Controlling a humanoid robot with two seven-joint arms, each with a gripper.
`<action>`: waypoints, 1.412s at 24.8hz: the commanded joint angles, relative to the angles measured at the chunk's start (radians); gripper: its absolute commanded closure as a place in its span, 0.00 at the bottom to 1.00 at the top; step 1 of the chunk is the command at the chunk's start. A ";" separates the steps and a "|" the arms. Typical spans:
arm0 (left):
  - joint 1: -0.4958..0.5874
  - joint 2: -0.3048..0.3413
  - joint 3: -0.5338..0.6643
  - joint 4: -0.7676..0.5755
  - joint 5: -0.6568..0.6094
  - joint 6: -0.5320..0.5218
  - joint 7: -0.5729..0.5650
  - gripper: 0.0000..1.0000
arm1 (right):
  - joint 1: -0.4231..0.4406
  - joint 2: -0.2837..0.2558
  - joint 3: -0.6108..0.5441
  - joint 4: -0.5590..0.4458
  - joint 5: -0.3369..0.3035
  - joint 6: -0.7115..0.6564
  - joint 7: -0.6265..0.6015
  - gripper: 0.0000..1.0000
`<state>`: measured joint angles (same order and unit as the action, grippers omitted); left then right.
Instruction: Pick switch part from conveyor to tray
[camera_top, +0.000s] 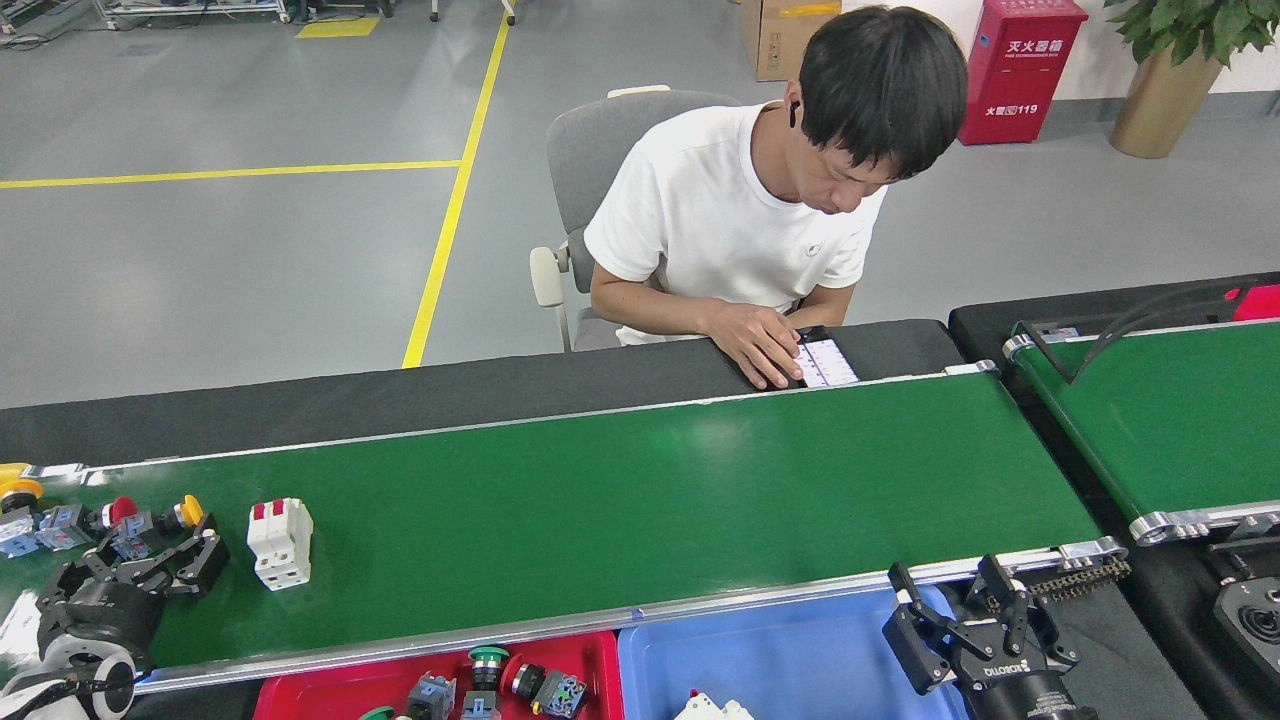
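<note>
The long dark-green conveyor (620, 500) runs across the view. Near its left end stands a white switch part with two red levers (279, 541). Further left lies a cluster of push-button switch parts (110, 522) with red and yellow caps. My left gripper (140, 570) is open over the belt, its fingers just below that cluster and left of the white part. My right gripper (955, 605) hangs open over the blue tray (800, 665), holding nothing. The red tray (330, 685) holds several button parts.
A person in a white shirt sits behind the belt, one hand (755, 345) on a phone (825, 360) at the far rail. A second green belt (1170, 420) is at the right. A white part (710, 708) lies in the blue tray.
</note>
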<state>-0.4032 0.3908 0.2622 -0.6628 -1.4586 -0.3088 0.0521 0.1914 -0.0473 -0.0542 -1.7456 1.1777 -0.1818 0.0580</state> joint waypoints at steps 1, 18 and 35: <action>-0.029 0.023 -0.003 0.038 0.010 0.010 0.052 0.54 | -0.004 0.004 -0.001 -0.012 0.000 -0.004 -0.007 0.03; 0.546 -0.075 -0.004 -0.784 0.135 -0.027 0.057 0.94 | 0.016 0.009 -0.029 -0.012 0.000 -0.001 -0.010 0.03; 0.896 -0.170 -0.179 -1.112 -0.085 -0.091 0.069 0.00 | 0.037 0.006 -0.065 -0.011 -0.001 -0.002 -0.014 0.03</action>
<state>0.4921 0.2137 0.0786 -1.7618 -1.5424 -0.3720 0.1107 0.2305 -0.0383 -0.1143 -1.7454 1.1775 -0.1791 0.0544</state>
